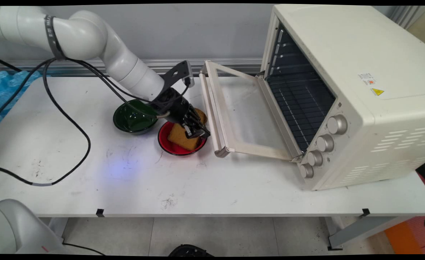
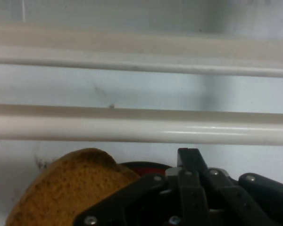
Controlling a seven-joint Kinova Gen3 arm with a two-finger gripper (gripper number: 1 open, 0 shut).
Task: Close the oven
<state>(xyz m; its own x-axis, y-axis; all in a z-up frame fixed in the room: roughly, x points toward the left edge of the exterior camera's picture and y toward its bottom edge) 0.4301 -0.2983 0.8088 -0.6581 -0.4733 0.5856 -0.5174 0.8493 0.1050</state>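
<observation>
White surface (image 1: 133, 180) under me — my gripper (image 1: 197, 132) shut and empty, toast (image 1: 181, 138) loose in the red bowl (image 1: 172, 148); right by the oven door's edge

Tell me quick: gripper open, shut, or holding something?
Gripper: shut, holding nothing.

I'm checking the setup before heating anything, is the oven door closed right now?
No, the oven door is folded down flat in front of the toaster oven, leaving the dark racks inside exposed.
</observation>
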